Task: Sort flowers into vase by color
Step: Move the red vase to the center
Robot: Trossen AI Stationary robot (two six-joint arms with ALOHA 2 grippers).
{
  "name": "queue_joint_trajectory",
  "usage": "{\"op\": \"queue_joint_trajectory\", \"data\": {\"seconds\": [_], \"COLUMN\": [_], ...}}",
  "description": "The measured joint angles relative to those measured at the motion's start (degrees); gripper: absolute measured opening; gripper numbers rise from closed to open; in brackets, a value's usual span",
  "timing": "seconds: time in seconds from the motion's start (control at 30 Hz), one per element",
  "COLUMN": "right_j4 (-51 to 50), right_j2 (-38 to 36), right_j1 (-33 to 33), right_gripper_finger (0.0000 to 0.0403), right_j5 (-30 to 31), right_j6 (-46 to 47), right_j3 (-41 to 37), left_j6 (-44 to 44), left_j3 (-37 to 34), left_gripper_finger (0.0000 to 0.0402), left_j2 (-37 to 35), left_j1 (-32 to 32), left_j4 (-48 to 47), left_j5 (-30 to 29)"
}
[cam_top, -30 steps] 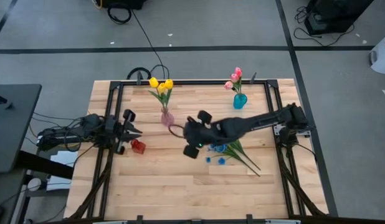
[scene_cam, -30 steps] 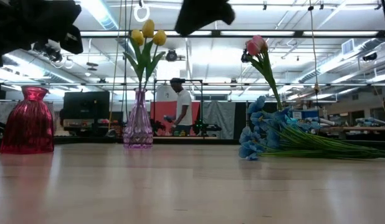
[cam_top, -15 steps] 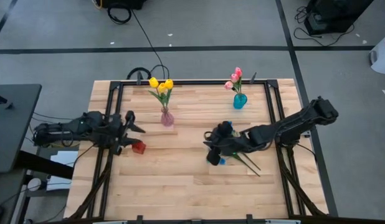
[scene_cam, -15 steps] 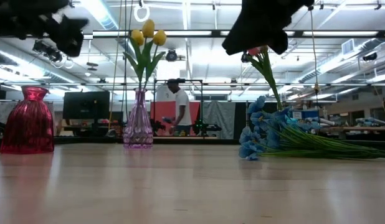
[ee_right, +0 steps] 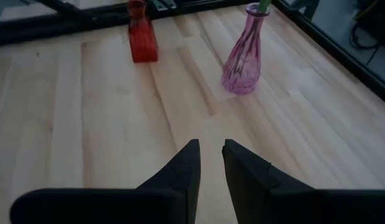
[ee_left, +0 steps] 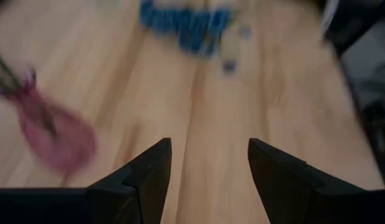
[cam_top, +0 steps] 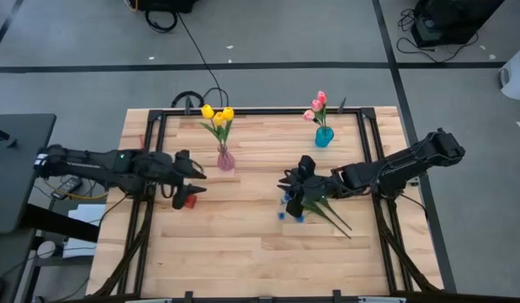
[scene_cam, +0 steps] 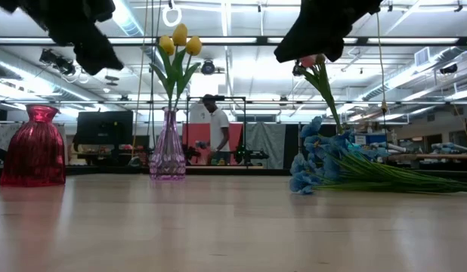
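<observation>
Several blue flowers (cam_top: 315,204) lie flat on the table at centre right, blossoms (scene_cam: 317,162) toward the left, stems toward the near right. My right gripper (cam_top: 287,187) hovers just above and left of the blossoms; its fingers (ee_right: 211,155) stand a narrow gap apart with nothing between them. My left gripper (cam_top: 197,181) hangs open over the empty red vase (cam_top: 188,199). Yellow tulips (cam_top: 216,114) stand in the purple vase (cam_top: 226,158). Pink tulips (cam_top: 317,105) stand in the teal vase (cam_top: 324,136).
A black frame rail (cam_top: 260,110) runs along the table's far edge and down both sides. Bare wood (cam_top: 243,244) spreads across the near half. A person (scene_cam: 218,128) stands in the room far behind the table.
My right gripper has swung from beside the purple vase toward the table's right, and now stands over the blue blossoms. My left gripper has reached toward the table's right, over the red vase, and has opened. The flowers and vases have stayed put.
</observation>
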Motion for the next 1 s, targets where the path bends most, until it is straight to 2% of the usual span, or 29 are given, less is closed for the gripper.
{"op": "queue_joint_trajectory", "data": {"seconds": [0.13, 0.33, 0.43, 0.7, 1.0], "right_j4": [-0.65, -3.2, -2.98, -0.7, 0.83], "right_j2": [0.14, 0.2, 0.22, 0.26, 0.5], "right_j1": [-0.84, -0.95, -1.1, -1.1, -0.78], "right_gripper_finger": [0.0084, 0.0084, 0.0084, 0.0084, 0.0084], "right_j5": [-1.42, -1.05, -1.07, -1.07, -1.1], "right_j6": [-2.97, -4.04, -4.04, -4.04, -3.78], "right_j3": [0.0, 0.0, 0.0, 0.01, 0.02], "left_j6": [-0.96, -5.04, -5.26, 4.16, 8.86], "left_j3": [5.65, 9.63, 11.81, 13.4, 13.37], "left_gripper_finger": [0.0219, 0.0219, 0.0219, 0.0219, 0.0219], "left_j2": [6.98, 13.57, 15.59, 19.75, 24.71], "left_j1": [-1.66, -4.57, -5.94, -8.25, -8.32], "left_j4": [-13.36, -26.6, -32.19, -34.86, -38.35], "left_j5": [0.01, 0.05, -1.82, -4.18, -4.83]}}
